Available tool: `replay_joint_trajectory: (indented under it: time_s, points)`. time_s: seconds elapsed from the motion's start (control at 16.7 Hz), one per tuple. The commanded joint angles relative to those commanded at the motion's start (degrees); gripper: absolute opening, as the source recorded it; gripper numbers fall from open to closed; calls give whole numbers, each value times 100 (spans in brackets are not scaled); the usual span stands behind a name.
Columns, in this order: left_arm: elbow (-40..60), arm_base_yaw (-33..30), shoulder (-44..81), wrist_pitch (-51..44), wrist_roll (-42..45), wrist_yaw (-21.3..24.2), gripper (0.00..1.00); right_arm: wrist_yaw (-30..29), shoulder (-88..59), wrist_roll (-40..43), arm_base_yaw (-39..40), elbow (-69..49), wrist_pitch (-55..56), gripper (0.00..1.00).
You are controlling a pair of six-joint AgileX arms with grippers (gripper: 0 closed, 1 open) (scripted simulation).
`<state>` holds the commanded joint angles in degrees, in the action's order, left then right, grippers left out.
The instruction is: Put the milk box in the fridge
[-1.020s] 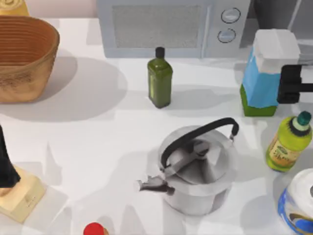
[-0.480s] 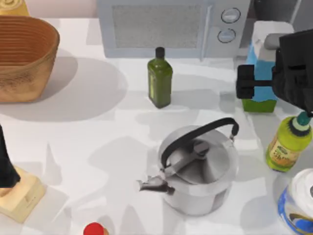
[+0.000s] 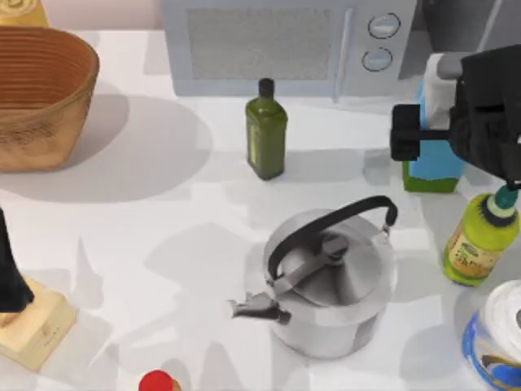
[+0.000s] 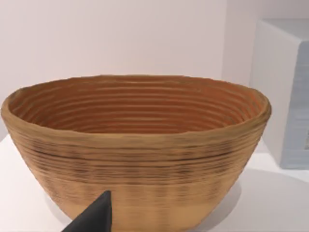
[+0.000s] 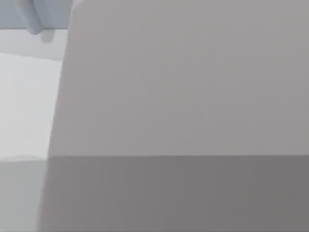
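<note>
Clearly the right gripper [image 3: 423,134] has closed on the milk box [image 3: 431,159], one black finger [image 3: 404,134] pressed against the carton's left face while the arm's bulk covers its white top and right side. The carton stands upright near the table's [image 3: 163,220] back right corner, its green base band low against the surface; whether it rests there or hangs just above I cannot tell. Holding it at mid-body seems a sensible way to keep so tall a box from tipping during a carry.

The fridge [image 3: 464,20], dark grey, sits directly behind the carton at the right back edge, so the remaining distance looks short. The carton's pale upper face fills the right wrist view [image 5: 183,96], so I cannot tell whether the fridge door is shut and may need opening first.

Beside the carton stand the microwave [image 3: 285,45] on its left and the yellow-green bottle [image 3: 479,236] just in front, close enough to be knocked. The kettle [image 3: 330,277] and olive-oil bottle [image 3: 266,130] are well apart. The left gripper [image 4: 94,217] is parked facing the wicker basket [image 3: 41,98].
</note>
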<state>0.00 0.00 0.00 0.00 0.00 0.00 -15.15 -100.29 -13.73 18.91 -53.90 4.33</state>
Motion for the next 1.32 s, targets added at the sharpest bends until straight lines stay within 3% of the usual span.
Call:
replay_joint_trajectory:
  time_s: [0.3, 0.84, 1.32]
  points:
    - [0, 0, 0, 0, 0, 0, 100, 35, -835, 41, -63, -708, 142, 100]
    - [0, 0, 0, 0, 0, 0, 100, 110, -1055, 108, -167, -512, 573, 100]
    - [0, 0, 0, 0, 0, 0, 100, 110, -1055, 108, -167, -512, 573, 40]
